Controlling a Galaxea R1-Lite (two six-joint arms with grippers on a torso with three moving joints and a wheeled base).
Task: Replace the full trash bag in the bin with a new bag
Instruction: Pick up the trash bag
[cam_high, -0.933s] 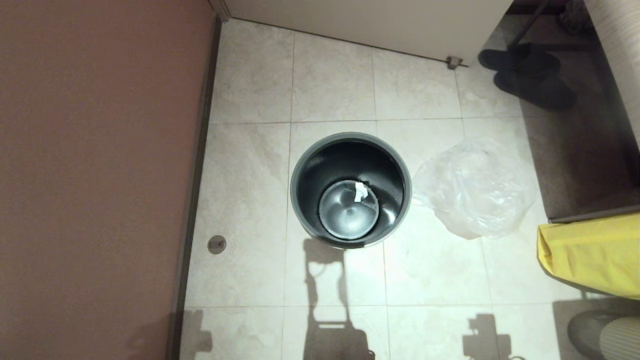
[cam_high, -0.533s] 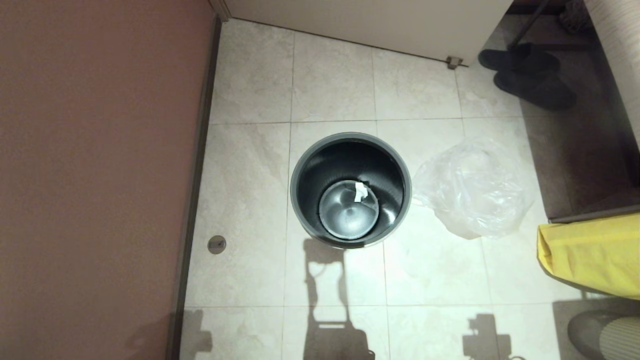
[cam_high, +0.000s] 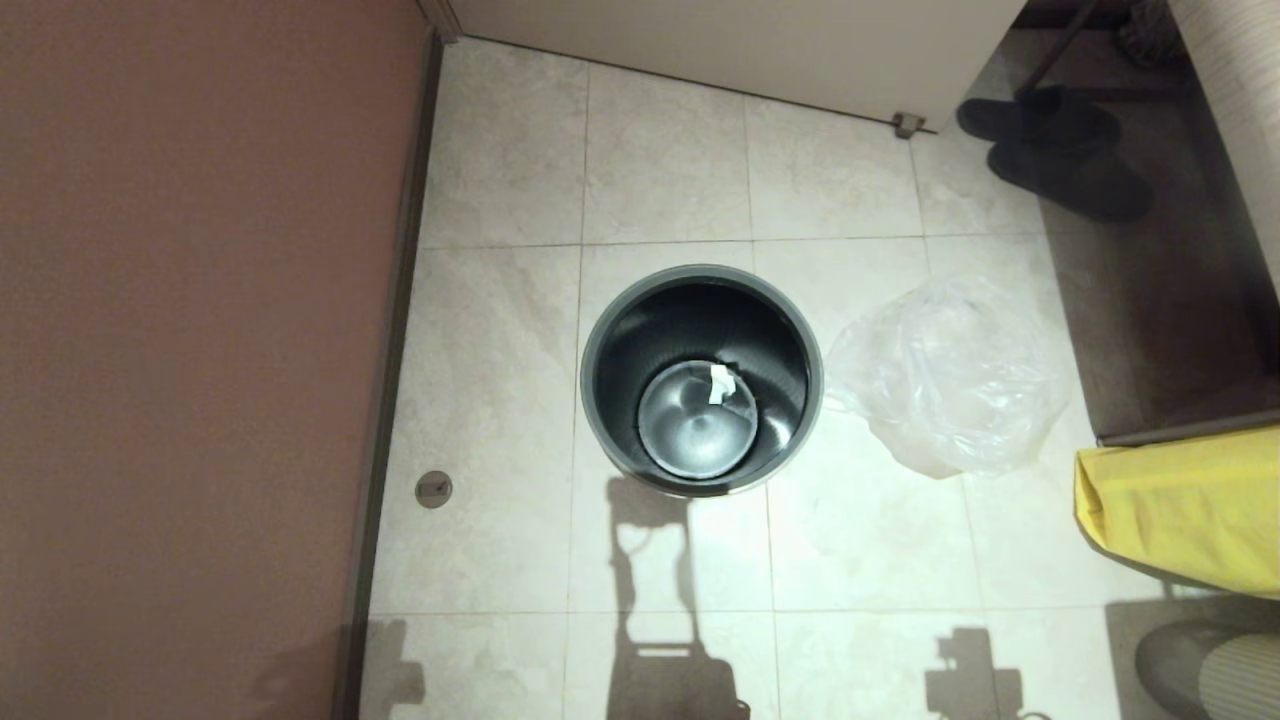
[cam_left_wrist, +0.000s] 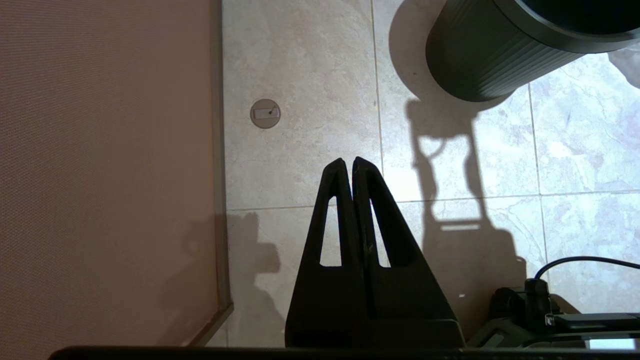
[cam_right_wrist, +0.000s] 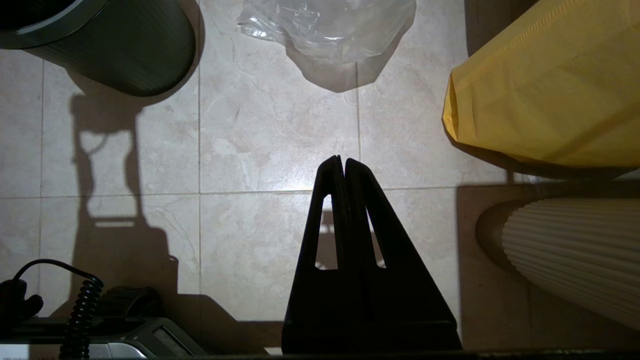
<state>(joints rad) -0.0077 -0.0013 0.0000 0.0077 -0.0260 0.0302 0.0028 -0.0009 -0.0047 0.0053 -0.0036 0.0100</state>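
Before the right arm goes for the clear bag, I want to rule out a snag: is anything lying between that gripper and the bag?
Nothing visible does. The right gripper, shut, hangs over bare floor tile, with the new bag ahead of it. The yellow bag and the bin sit off to either side.

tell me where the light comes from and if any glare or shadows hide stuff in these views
Head view: light from behind the robot throws arm shadows forward across the tiled floor; the bin floor shines, a white scrap visible. Left wrist view: shut left gripper silhouetted black. Right wrist view: shut right gripper likewise; the new bag glints.
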